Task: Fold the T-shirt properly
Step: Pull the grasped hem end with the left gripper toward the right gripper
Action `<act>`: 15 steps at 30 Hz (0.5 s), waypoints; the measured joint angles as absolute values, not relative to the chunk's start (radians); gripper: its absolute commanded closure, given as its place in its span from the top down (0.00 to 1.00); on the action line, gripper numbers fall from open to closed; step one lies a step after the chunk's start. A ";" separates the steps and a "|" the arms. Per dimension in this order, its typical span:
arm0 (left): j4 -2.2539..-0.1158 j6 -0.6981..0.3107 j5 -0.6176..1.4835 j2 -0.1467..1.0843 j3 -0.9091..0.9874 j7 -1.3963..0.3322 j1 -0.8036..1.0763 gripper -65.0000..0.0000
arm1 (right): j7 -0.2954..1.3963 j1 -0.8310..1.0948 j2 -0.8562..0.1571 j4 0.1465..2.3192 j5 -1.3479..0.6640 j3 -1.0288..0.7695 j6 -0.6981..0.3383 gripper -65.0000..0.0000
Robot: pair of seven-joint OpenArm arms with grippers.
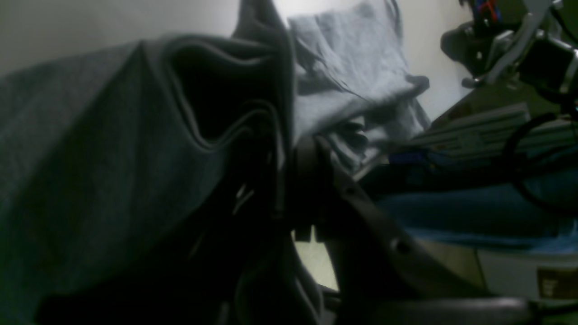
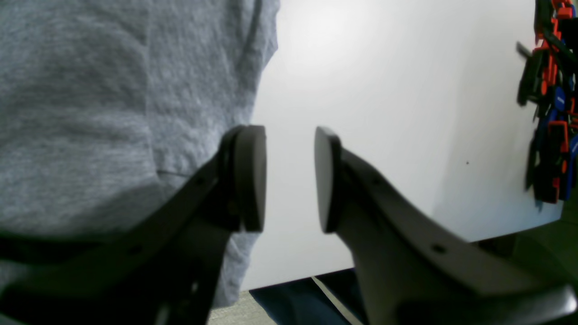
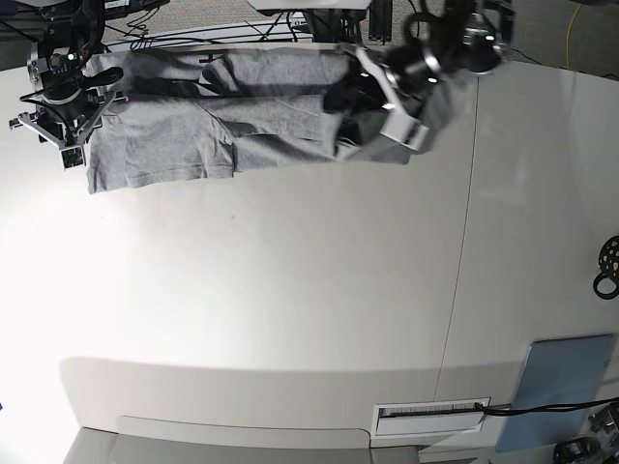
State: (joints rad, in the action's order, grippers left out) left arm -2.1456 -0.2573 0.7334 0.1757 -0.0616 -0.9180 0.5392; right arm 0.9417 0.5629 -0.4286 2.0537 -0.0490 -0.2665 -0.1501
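The T-shirt [image 3: 169,138] lies along the robot side of the table [image 3: 280,290], its long axis running from 1 arm to the other. The left gripper [image 1: 289,180] is the nearer of the 2: it grips a raised fold, as it seems (this view is dark). The right gripper [image 2: 291,180] has its 2 fingers apart, empty, just beside the cloth's edge, so it should probably go sideways onto it.

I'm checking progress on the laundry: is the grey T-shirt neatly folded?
Not neatly folded: the T-shirt stretches long across the table, rumpled, and the left pincer holds part of it raised.
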 measured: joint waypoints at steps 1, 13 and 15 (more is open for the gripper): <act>-2.144 -0.246 0.712 0.176 -0.089 -0.920 0.530 0.00 | 0.941 0.562 -0.429 2.054 -0.049 -0.266 -0.150 0.29; -2.074 -0.123 0.565 0.178 -0.287 -0.870 0.401 0.00 | 0.942 0.563 -0.429 2.054 -0.049 -0.266 -0.150 0.29; -2.074 -0.123 0.565 0.178 -0.293 -0.858 0.401 0.00 | 0.942 0.563 -0.429 2.054 -0.049 -0.266 -0.150 0.29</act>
State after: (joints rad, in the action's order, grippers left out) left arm -2.0743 -0.1226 0.5648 0.1780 -0.2928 -0.8577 0.4011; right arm 0.9421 0.5629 -0.4286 2.0537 -0.0494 -0.2665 -0.1501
